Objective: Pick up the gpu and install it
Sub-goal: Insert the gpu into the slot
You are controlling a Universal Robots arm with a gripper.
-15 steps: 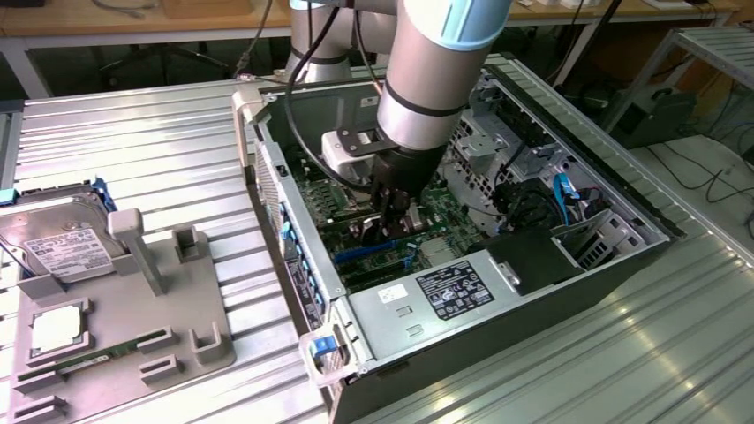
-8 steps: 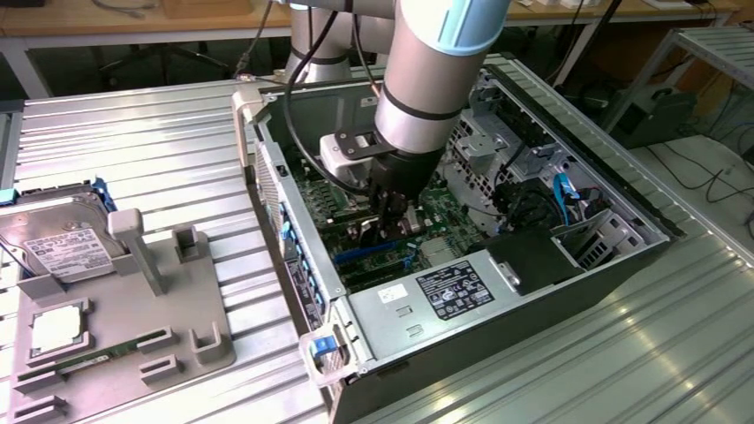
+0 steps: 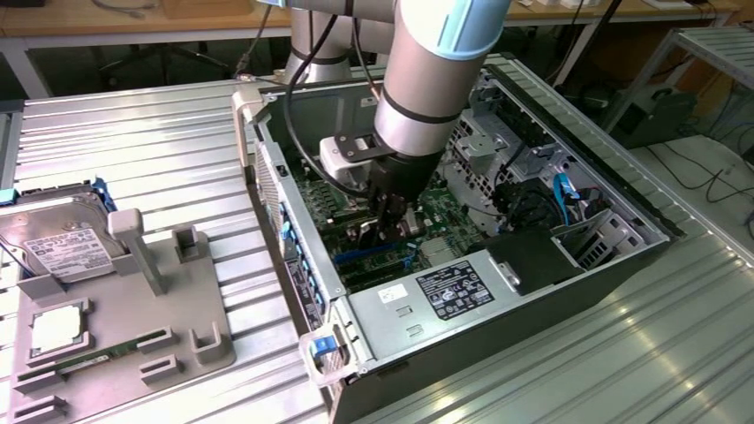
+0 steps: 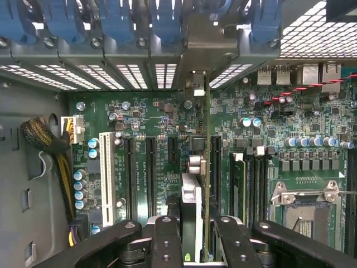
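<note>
Black claw (image 4: 198, 245) is clamped on the thin green gpu circuit card (image 4: 207, 139), held edge-on inside the open grey computer case (image 3: 471, 353), close along 1 black motherboard slot (image 4: 215, 162). Any tilt or offset could jam its connector edge or bracket.

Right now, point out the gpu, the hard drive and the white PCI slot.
gpu (image 4: 207, 162): wrist view, on its thin green edge.
hard drive (image 3: 69, 250): exterior view, on its white label.
white PCI slot (image 4: 106, 170): wrist view, midway along the slot.
</note>
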